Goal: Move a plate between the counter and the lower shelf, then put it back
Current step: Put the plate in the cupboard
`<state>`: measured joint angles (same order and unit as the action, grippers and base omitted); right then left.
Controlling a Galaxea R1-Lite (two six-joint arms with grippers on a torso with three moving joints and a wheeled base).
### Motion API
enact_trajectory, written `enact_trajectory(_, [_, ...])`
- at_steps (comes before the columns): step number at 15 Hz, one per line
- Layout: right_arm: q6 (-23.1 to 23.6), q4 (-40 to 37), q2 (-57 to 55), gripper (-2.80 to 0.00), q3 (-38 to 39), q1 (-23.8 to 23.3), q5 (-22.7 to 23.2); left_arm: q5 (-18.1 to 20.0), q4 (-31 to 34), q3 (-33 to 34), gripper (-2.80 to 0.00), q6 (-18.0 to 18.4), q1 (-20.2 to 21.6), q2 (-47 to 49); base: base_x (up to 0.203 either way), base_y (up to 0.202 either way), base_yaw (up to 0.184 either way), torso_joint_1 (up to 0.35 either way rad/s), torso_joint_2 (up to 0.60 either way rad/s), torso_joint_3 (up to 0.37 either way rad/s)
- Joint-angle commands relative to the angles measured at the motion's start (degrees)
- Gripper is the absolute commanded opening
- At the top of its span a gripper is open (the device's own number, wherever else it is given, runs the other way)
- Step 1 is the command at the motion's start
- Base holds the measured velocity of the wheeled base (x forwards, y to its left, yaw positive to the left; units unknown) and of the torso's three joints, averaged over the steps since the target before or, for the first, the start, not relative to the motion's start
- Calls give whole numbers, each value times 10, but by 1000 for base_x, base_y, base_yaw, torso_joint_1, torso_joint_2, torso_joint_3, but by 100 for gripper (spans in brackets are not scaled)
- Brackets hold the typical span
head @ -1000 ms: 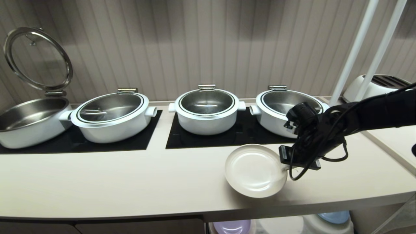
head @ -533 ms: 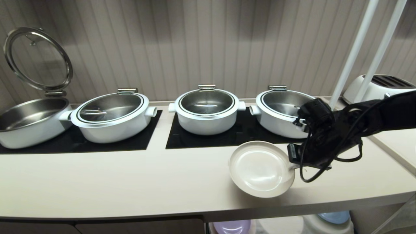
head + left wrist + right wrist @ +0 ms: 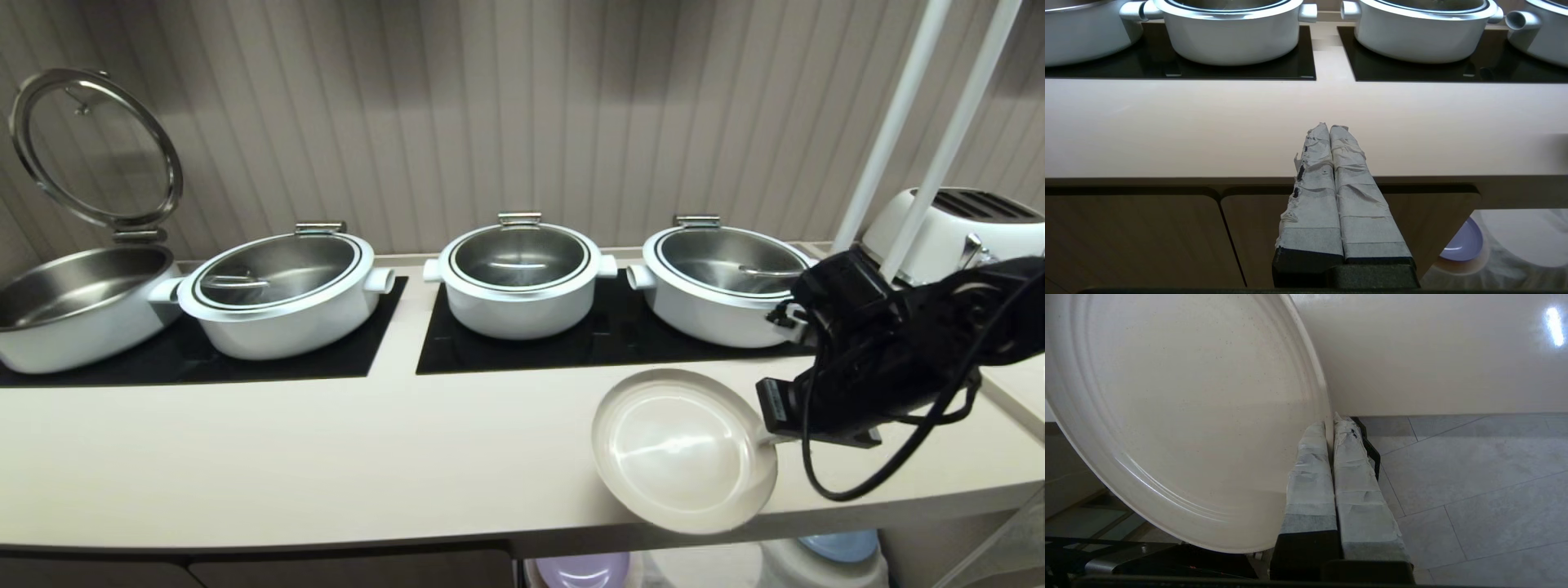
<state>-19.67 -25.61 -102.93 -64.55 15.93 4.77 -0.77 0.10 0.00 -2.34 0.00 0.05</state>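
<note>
The cream plate (image 3: 684,449) hangs tilted just above the beige counter (image 3: 326,457), its near part past the counter's front edge. My right gripper (image 3: 767,441) is shut on the plate's right rim. In the right wrist view the plate (image 3: 1180,416) fills one side, and the rim runs between the taped fingers (image 3: 1310,477) of the right gripper (image 3: 1331,424). Under the counter, a strip of the lower shelf's white cloth (image 3: 702,567) shows. My left gripper (image 3: 1329,128) is parked in front of the counter's edge (image 3: 1167,179), shut and empty.
Several white pots stand on black glass panels behind the plate, the nearest (image 3: 718,286) just beyond my right arm. A toaster (image 3: 955,220) and two white poles (image 3: 922,122) are at the right. A lilac plate (image 3: 582,569) and a light blue plate (image 3: 841,543) sit on the shelf.
My right gripper has carried the plate rightward and toward the counter's front edge. The plate now hangs over that edge. The left arm has not moved.
</note>
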Motion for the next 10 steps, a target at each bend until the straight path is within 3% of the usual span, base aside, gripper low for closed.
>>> enact_trajectory(1, [-1, 8, 35, -280, 41, 1, 1, 0, 0, 0, -280, 0, 0, 0, 0, 0, 0, 0, 0, 0])
enact_trajectory(6, [-2, 74, 105, -280, 171, 2, 2, 0, 0, 0, -280, 0, 0, 0, 0, 0, 0, 0, 0, 0])
enact_trajectory(10, [-8, 81, 163, -280, 238, 4, 4, 0, 0, 0, -280, 0, 0, 0, 0, 0, 0, 0, 0, 0])
